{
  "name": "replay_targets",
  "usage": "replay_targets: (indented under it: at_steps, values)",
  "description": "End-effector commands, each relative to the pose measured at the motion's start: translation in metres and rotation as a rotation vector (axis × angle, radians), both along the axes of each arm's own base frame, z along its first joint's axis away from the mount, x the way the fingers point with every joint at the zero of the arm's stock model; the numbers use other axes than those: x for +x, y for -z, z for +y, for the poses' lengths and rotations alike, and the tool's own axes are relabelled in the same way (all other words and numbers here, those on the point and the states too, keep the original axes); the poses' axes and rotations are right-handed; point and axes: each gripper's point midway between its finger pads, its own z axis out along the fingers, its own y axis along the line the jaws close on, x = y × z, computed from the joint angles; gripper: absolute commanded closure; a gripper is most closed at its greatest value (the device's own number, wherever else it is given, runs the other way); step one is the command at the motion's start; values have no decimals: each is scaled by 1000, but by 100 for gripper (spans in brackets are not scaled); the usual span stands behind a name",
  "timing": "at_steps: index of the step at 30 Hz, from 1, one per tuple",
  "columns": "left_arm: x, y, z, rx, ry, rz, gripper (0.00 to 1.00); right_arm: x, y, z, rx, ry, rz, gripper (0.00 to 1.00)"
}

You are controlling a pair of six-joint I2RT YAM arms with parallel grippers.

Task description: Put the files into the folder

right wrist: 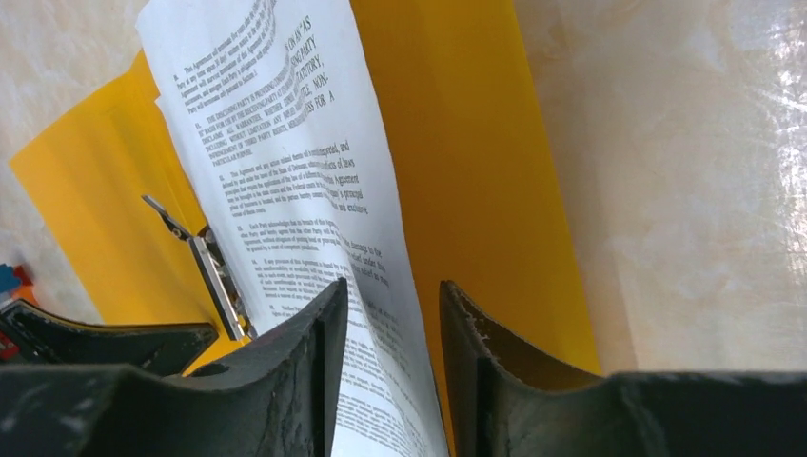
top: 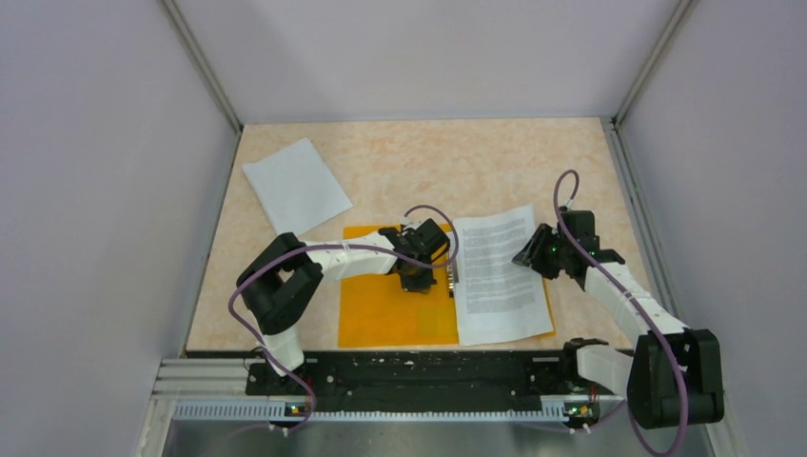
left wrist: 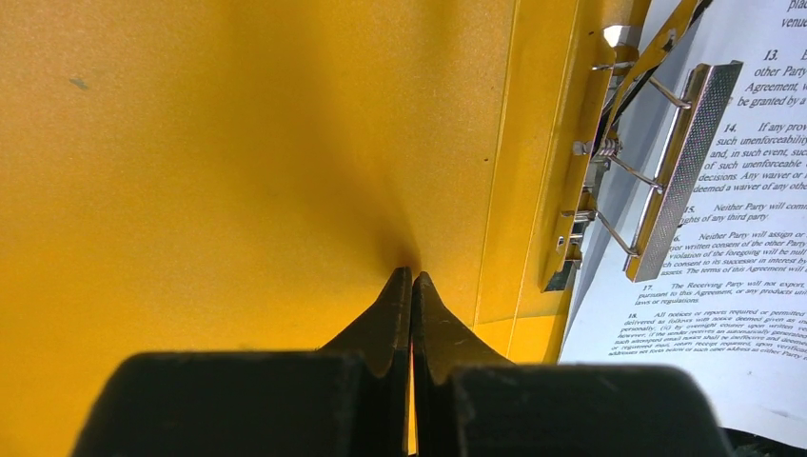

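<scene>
The orange folder (top: 395, 314) lies open on the table, its metal clip (left wrist: 680, 171) at the spine. My left gripper (top: 419, 276) is shut, its tips (left wrist: 411, 274) resting on the folder's left flap (left wrist: 238, 171) beside the spine. The printed sheet (top: 497, 276) lies over the folder's right flap (right wrist: 457, 143), with its right side curled upward. My right gripper (top: 525, 255) is open, and the raised edge of the printed sheet (right wrist: 285, 162) stands between its fingers (right wrist: 392, 290), close to the right one. The blank sheet (top: 296, 185) lies flat at the back left.
The left arm reaches across the folder from the left. Grey walls enclose the table on three sides. A black rail (top: 419, 376) runs along the near edge between the arm bases.
</scene>
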Motion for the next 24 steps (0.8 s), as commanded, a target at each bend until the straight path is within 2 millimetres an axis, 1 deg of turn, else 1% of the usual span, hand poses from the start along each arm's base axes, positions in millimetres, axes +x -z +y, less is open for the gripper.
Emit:
replay_targets:
  at_steps: [1,6,12,14,19,22,24]
  values:
    - [-2,7,4,26,7,10,100,-5,-5,-4,-34,10,-21,57]
    - [-1,4,3,17,9,4,100,-12,-4,-3,-60,11,-14,48]
    - [0,1,1,9,13,0,100,-21,2,3,-113,-1,7,42]
    - [0,1,1,11,13,-1,100,-22,5,-1,-137,10,11,40]
    - [5,-1,2,15,11,-11,100,-20,6,-8,-177,22,5,31]
    - [8,-3,4,13,5,-14,100,-14,0,-18,-227,54,-17,20]
    - [9,-3,5,12,7,-15,100,-8,-8,-21,-246,64,-38,16]
